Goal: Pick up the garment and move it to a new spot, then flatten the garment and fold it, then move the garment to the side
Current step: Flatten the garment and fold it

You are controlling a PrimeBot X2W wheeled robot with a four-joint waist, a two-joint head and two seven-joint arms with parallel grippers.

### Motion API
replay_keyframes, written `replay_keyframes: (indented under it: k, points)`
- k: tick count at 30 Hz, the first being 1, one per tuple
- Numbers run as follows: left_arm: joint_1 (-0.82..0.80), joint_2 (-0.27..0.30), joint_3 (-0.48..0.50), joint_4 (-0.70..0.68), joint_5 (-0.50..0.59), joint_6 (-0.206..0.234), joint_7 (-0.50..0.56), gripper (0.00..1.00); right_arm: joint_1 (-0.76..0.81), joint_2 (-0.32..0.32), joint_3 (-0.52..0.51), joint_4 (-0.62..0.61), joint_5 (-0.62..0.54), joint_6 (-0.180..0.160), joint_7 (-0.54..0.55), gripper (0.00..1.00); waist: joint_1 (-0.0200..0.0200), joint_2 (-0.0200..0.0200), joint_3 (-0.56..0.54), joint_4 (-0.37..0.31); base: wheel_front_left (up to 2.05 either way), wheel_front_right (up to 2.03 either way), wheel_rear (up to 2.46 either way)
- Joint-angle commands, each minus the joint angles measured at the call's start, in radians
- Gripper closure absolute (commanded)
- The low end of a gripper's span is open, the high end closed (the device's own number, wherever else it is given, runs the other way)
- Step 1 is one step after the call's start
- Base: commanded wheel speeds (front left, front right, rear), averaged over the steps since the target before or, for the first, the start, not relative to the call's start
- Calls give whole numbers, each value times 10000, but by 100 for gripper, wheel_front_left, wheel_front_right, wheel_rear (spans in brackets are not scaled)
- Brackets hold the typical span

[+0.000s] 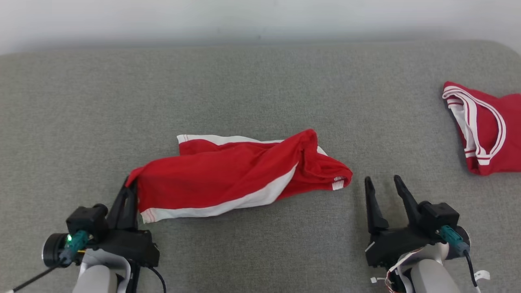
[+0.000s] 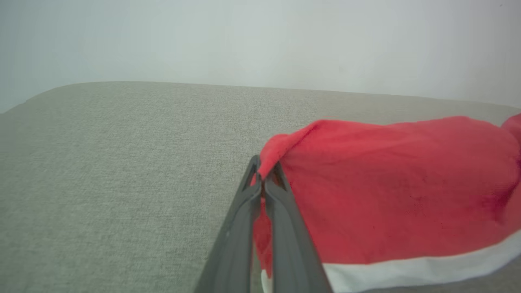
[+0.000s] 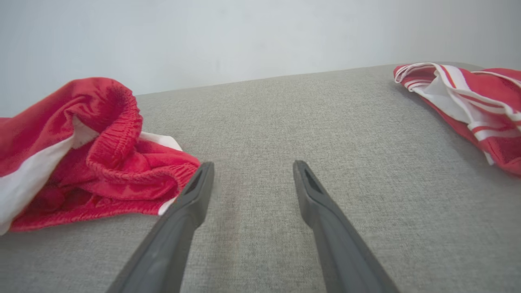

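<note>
Grey woven cloth covers the broad worktop (image 1: 260,81), which runs back to a plain pale wall (image 1: 260,20) and rounds off at its far right corner.

Across the near middle lies the garment (image 1: 228,175), red with a white band along its near edge (the right wrist view shows a gathered elastic hem at its right end). It is rumpled rather than flat. Its left corner is raised off the cloth, while its bunched right end rests on the surface.

At the far right edge, well apart from it, sits a second red-and-white garment (image 1: 488,130), folded, with striped trim.

At the near left, the left claw (image 1: 129,185) has its two dark fingers pressed together on the garment's left corner, with red cloth showing between them in the left wrist view.

At the near right, the right claw (image 1: 382,179) stands wide apart and holds nothing, its tips low over bare cloth. The garment's right end lies just to its left, close beside the nearer finger; I cannot tell whether they touch.
</note>
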Motion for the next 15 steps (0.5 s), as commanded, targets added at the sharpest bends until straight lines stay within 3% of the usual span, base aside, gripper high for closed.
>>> replay_keyframes:
  k: [1, 6, 8, 9, 15]
  points:
    - [-276, 28, 202, 249, 96, 75, -27, 100, -100, 44, 199, -234, 134, -31, 4, 0, -2, -1, 305, -225, 0, 0, 0]
    - [-746, 68, 689, 792, 332, 227, -27, 100, -145, -31, 1098, -925, 422, -31, 4, 0, -2, -1, 522, -296, 0, 0, 0]
    - [-912, 67, 958, 996, 448, 351, -27, 49, -100, -111, 1511, -1188, 497, -31, 4, 0, -2, -1, 582, -311, 0, 0, 0]
    - [-984, 34, 1057, 1101, 492, 400, -27, 2, -73, -133, 1688, -1297, 551, -31, 4, 0, -2, -1, 605, -310, 0, 0, 0]
    - [-914, -284, 1459, 937, 774, 568, -27, 0, 36, -308, 2685, -1917, 817, -30, 5, 0, -2, -1, 647, -144, 0, 0, 0]
